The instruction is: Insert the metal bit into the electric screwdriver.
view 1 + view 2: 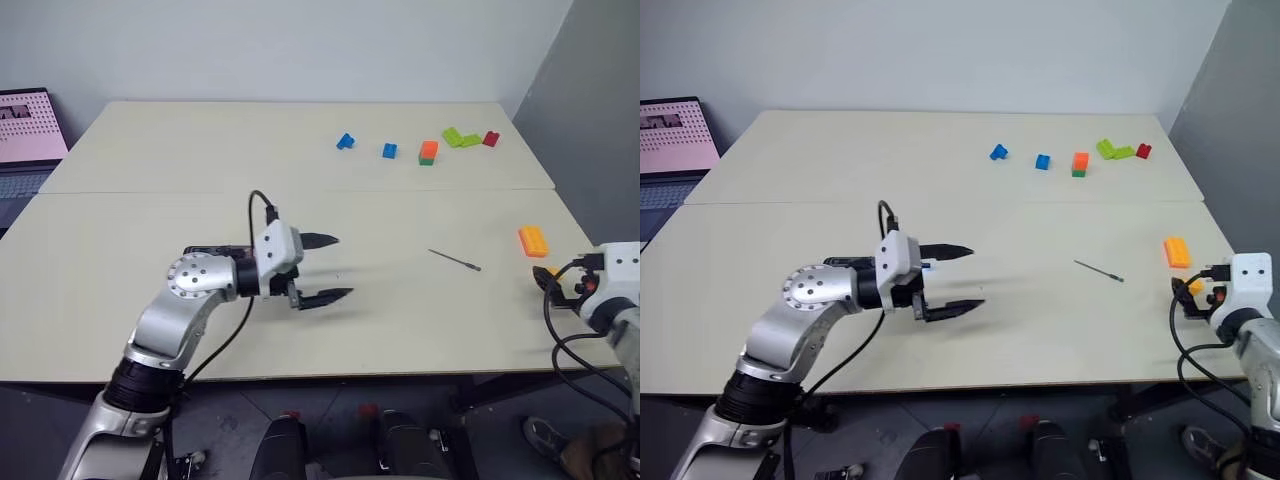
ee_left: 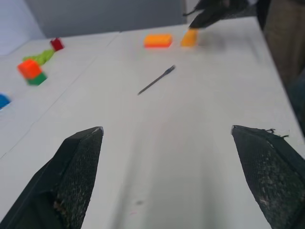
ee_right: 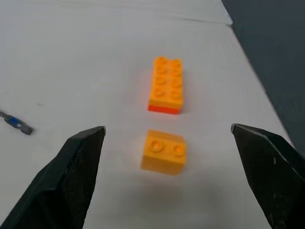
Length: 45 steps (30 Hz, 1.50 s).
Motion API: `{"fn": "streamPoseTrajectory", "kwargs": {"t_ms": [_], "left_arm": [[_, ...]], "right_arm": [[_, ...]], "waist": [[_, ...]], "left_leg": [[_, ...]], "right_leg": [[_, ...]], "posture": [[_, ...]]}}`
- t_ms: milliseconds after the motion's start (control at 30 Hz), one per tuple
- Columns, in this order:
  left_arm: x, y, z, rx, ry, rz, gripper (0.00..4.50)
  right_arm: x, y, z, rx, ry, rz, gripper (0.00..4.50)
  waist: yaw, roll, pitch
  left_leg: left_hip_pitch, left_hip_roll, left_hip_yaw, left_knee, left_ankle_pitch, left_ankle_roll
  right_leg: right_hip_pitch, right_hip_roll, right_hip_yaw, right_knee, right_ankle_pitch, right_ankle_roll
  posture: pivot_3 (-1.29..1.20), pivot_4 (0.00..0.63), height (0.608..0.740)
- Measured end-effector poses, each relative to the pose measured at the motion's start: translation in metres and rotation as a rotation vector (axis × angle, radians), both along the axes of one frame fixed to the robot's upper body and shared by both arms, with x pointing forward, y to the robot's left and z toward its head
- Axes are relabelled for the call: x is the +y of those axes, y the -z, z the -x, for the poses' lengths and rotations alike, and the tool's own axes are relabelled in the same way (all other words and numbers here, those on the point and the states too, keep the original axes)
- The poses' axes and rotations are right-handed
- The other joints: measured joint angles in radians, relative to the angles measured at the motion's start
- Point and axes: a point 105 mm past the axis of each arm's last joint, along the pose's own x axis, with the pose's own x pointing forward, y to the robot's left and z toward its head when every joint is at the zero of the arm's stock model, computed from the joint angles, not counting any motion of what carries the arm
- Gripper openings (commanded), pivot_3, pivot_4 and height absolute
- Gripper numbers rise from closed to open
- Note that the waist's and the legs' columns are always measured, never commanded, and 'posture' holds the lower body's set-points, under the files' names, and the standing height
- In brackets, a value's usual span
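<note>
On the pale surface (image 1: 150,300) we find the metal bit (image 1: 455,260) lying flat and alone, a thin dark rod right of centre, well apart from both tools. Our left tool (image 1: 334,268) hangs over the middle of the surface with its two black fingers spread wide and nothing between them; its tips point toward the bit but remain some way short of it. The left wrist view confirms the gap between those fingers (image 2: 76,176) and shows the bit (image 2: 157,80) ahead on the bare surface, with the orange bricks beyond it. Our right tool (image 3: 167,138) sits at the right edge, and the right wrist view shows its fingers held wide apart over a small two-stud orange brick (image 3: 163,151), not touching it, with a longer orange brick (image 3: 166,90) just past it. That same view catches only one end of the bit (image 3: 15,123), where a small blue mark shows that the head views cannot resolve. From the head views we also see a far row of bricks: two blue (image 1: 345,141), one orange on green (image 1: 428,152), a lime green pair (image 1: 460,137) and a red one (image 1: 490,139). A laptop (image 1: 25,140) sits off the surface's left edge. The screwdriver we cannot make out with any certainty.
</note>
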Motion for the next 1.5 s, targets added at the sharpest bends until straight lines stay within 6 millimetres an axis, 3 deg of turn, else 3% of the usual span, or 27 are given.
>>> {"fn": "streamPoseTrajectory", "kwargs": {"t_ms": [133,267,333,633,767,1200,1500], "left_arm": [[0.016,-0.013,-0.008,-0.012,-0.015,-0.048,4.5],[0.049,-0.027,-0.023,-0.086,-0.059,-0.204,4.5],[0.055,-0.036,-0.025,-0.12,-0.047,-0.272,4.5],[0.085,-0.021,-0.047,-0.023,-0.071,-0.635,4.5],[0.093,-0.013,-0.056,0.02,-0.077,-0.702,4.5],[0.081,0.026,-0.083,0.133,-0.038,-0.8,4.5],[0.08,0.038,-0.092,0.16,-0.074,-0.802,4.5]], "right_arm": [[0.04,-0.027,0.008,-0.03,-0.275,0.055,4.47],[0.127,-0.042,0.037,0.057,-0.777,0.043,4.47],[0.147,-0.049,0.046,0.068,-0.897,0.048,4.47],[0.174,-0.046,0.045,0.113,-1.019,0.045,4.47],[0.178,-0.039,0.047,0.134,-1.024,0.036,4.47],[0.188,-0.028,0.056,0.131,-1.037,0.019,4.47],[0.189,-0.025,0.059,0.137,-1.024,0.015,4.47]], "waist": [[-0.002,0.0,0.0],[-0.004,0.0,0.001],[0.001,0.0,0.001],[0.008,-0.003,0.002],[0.006,-0.003,0.002],[0.005,-0.003,0.002],[0.004,-0.003,0.002]], "left_leg": [[0.0,0.0,0.0,0.0,0.0,0.0],[0.0,0.002,-0.003,0.0,0.0,0.0],[0.0,0.001,-0.002,0.0,0.0,0.0],[-0.005,-0.001,-0.002,0.0,0.0,0.0],[-0.005,0.0,-0.002,-0.001,0.0,0.0],[-0.006,0.0,-0.003,0.0,0.0,0.0],[-0.006,0.0,-0.003,0.001,0.0,0.0]], "right_leg": [[0.0,0.0,0.0,0.0,0.0,0.0],[0.0,0.002,-0.002,0.0,-0.001,-0.001],[0.0,0.001,-0.002,-0.001,-0.001,-0.001],[-0.001,-0.002,-0.004,-0.004,0.0,0.0],[-0.002,-0.001,-0.004,-0.004,0.0,0.0],[-0.003,-0.001,-0.004,-0.002,0.002,0.004],[-0.003,0.0,-0.004,-0.001,0.002,0.005]], "posture": [[0.0,0.15,0.74],[0.0,0.15,0.74],[0.0,0.15,0.74],[0.0,0.15,0.74],[0.0,0.15,0.74],[0.0,0.15,0.74],[0.0,0.15,0.74]]}}
